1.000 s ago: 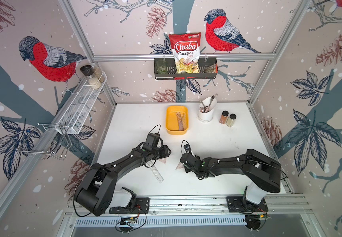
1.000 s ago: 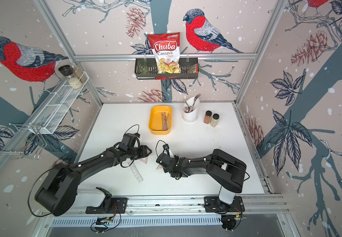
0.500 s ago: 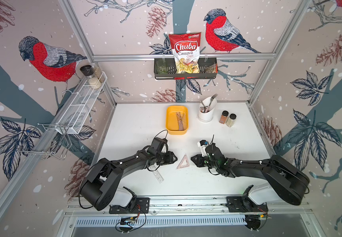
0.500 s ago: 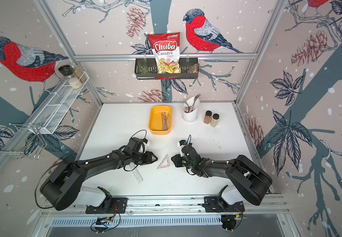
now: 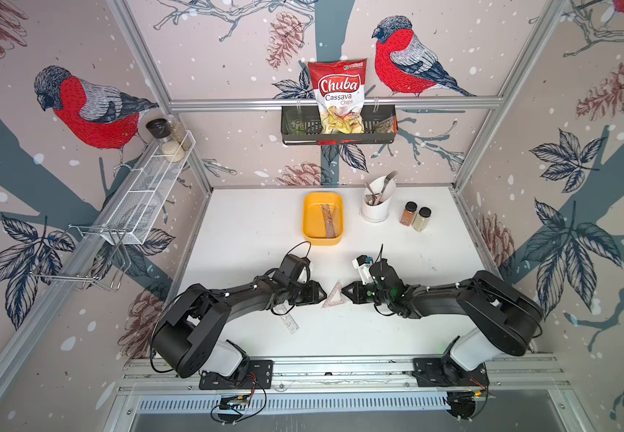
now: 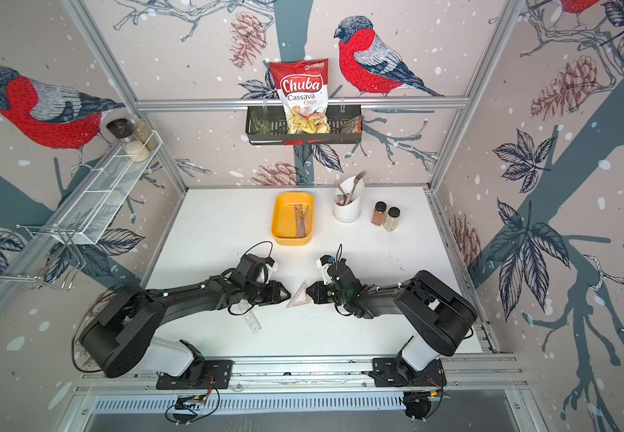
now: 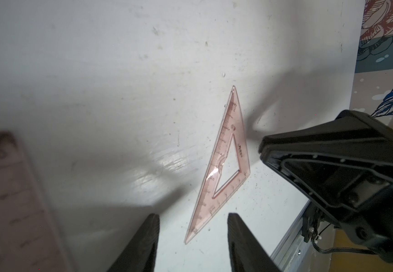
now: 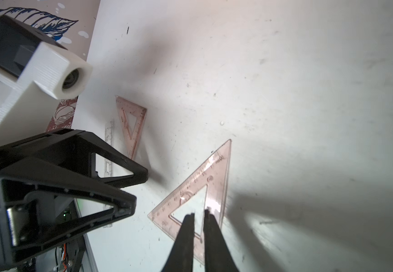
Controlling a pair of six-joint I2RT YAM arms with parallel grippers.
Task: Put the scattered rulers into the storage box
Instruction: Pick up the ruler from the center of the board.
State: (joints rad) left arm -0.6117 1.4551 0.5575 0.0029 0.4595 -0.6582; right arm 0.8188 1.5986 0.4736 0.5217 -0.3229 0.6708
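A pinkish triangular set square (image 5: 335, 296) lies flat on the white table between my two grippers. In the left wrist view the left gripper (image 7: 193, 217) is open, and the set square (image 7: 226, 160) points its sharp tip into the gap. The right gripper (image 8: 199, 212) is shut, its fingertips over the set square (image 8: 198, 186) near the cut-out, with no clear hold on it. A second set square (image 8: 132, 124) and a clear straight ruler (image 5: 290, 321) lie by the left arm. The yellow storage box (image 5: 305, 220) at the back holds rulers (image 5: 329, 224).
A white cutlery cup (image 5: 376, 205) and two spice jars (image 5: 415, 217) stand to the right of the box. A black basket with a chips bag (image 5: 338, 97) hangs on the back wall. A white wire shelf (image 5: 145, 194) runs along the left wall.
The right arm has turned its gripper and its jaws have closed. The set square now lies uncovered between both grippers. The left gripper has shifted right toward it.
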